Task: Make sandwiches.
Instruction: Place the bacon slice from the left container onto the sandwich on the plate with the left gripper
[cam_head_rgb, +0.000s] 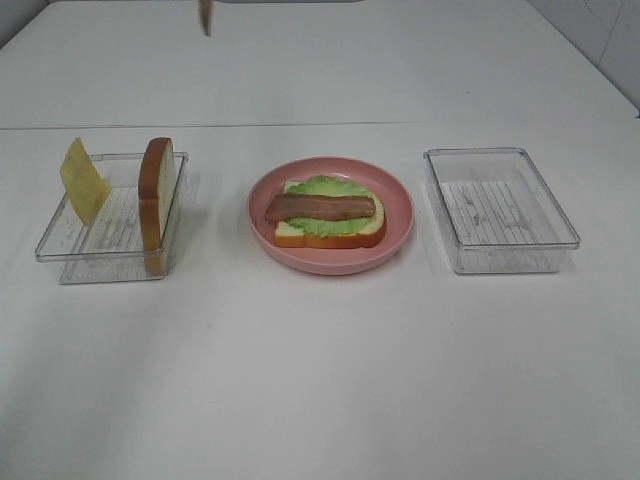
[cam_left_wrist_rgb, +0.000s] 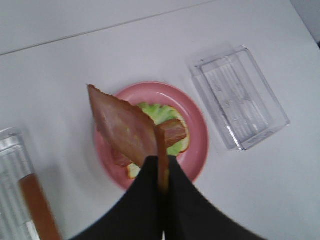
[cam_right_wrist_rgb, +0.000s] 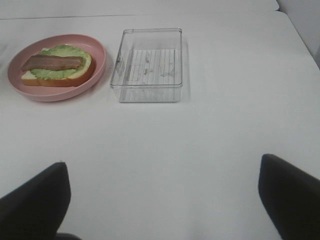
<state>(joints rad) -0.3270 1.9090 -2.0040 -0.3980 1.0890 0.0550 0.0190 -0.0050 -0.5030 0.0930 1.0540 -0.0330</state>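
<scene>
Left wrist view: left hand (cam_left_wrist_rgb: 162, 172) grips bacon strip (cam_left_wrist_rgb: 122, 127) over the sandwich (cam_left_wrist_rgb: 175, 135); right hand (cam_right_wrist_rgb: 162, 200) released.

Left gripper (cam_left_wrist_rgb: 162, 167): on my feed I get it only through its own wrist camera, as two jaws along the lower edge of the picture.
Left jaws, colour: flat black all over, matte.
Left jaws, shape: broad at the base, each sweeping in along a curved outer edge to a narrow tip, with straight inner edges.
Right gripper (cam_right_wrist_rgb: 162, 162): its wrist camera gives me just the two jaw ends.
Right jaws, colour: the same black, soft and blurred this close to the lens.
Right jaws, shape: blunt slabs with rounded corners and sloping upper edges.
Surface detail: too dark and blurred for me to tell.
</scene>
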